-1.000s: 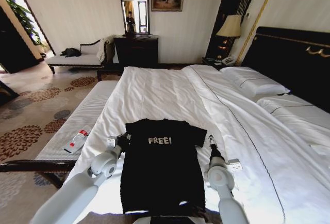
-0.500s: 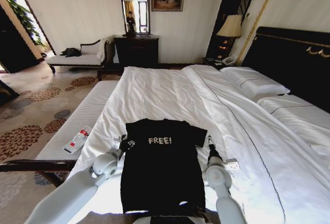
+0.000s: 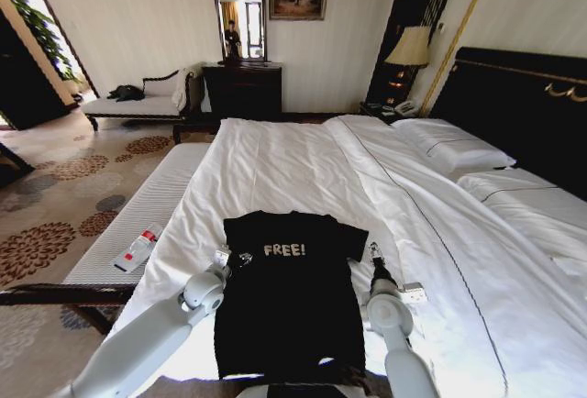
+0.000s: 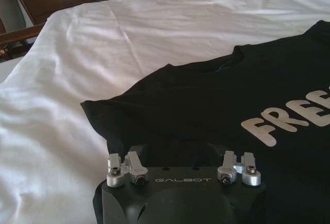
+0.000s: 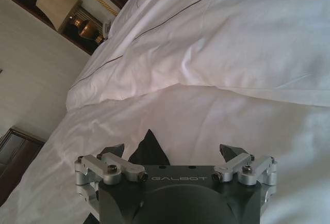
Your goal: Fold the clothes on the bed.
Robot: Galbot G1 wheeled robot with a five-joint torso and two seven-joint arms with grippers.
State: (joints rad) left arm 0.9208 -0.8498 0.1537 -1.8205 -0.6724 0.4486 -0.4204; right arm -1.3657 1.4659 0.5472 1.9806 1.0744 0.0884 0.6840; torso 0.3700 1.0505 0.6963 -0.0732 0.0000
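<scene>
The clothes are one black T-shirt with white "FREE!" lettering, lying flat and face up near the foot of the bed. My left gripper hovers over the shirt's left sleeve and shoulder. In the left wrist view the left gripper is open, low over the black T-shirt beside the lettering. My right gripper stands at the shirt's right sleeve, on the white sheet. In the right wrist view the right gripper is open, and the sleeve tip pokes up between its fingers.
A white ribbed bench runs along the bed's left side with a bottle on it. Pillows and the dark headboard are at the right.
My left arm has swung rightward, carrying its gripper from beside the shirt's left edge to over the left sleeve. The right arm has barely moved.
</scene>
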